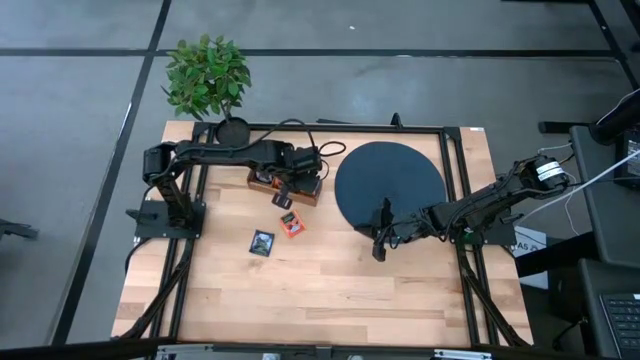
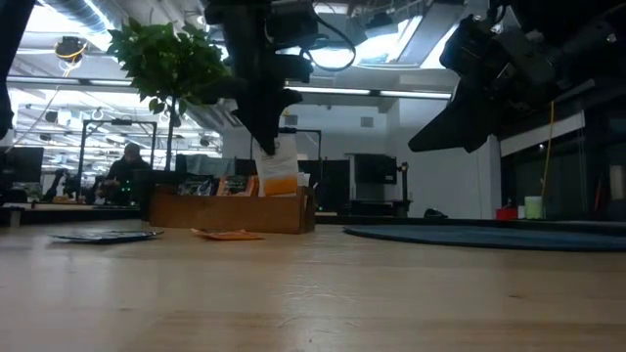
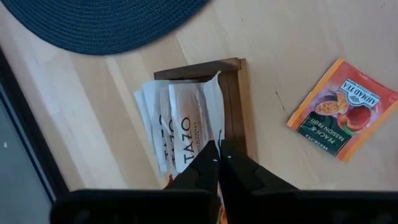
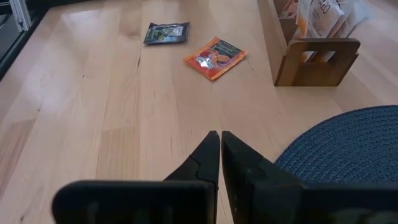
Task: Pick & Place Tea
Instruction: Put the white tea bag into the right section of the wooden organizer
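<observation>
The tea is small flat sachets. A wooden tray [image 1: 285, 187] stands left of the black round disc [image 1: 390, 185], with several white sachets [image 3: 177, 124] upright in its right end compartment. My left gripper [image 3: 219, 158] is above that compartment, shut on a white-and-orange sachet [image 2: 280, 168]. An orange sachet [image 1: 292, 224] and a dark sachet [image 1: 262, 242] lie flat on the table nearer the front. My right gripper [image 1: 380, 243] hangs shut above the table by the disc's near edge and holds nothing. My left gripper pinches the white-and-orange sachet's upper edge [image 2: 284, 147] between its two fingers, coming steeply from above. The sachet hangs upright below the fingers, edge-on [image 3: 216, 106] in the wrist view. Its lower part reaches into the tray beside the other white sachets.
A potted plant [image 1: 207, 75] stands at the table's far left corner. Black frame rails [image 1: 450, 170] run along the table's edges. Bare wood lies in front of the two loose sachets, toward the near edge.
</observation>
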Controlling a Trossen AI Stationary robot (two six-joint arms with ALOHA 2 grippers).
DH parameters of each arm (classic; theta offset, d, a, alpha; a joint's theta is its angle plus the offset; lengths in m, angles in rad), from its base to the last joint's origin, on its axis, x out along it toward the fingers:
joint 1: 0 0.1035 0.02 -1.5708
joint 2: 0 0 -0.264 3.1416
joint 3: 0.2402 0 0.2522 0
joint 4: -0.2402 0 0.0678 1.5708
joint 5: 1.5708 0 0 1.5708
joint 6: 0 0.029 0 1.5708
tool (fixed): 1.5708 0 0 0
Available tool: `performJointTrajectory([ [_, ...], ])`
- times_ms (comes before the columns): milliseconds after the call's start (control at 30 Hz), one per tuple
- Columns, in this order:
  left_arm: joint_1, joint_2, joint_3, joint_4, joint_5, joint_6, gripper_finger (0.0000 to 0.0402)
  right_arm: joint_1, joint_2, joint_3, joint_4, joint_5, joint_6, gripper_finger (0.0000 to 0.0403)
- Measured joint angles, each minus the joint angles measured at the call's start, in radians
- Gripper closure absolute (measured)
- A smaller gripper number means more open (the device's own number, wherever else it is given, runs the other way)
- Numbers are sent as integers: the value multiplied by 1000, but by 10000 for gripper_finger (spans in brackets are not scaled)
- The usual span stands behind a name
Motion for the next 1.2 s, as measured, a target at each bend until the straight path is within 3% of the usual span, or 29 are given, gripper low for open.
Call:
performJointTrajectory([
  [600,-3,50,0,6,-27,-29,397,0,0,0,-1,0,1,382],
  [1200,-7,48,0,12,-56,-53,343,0,1,0,-2,0,1,382],
])
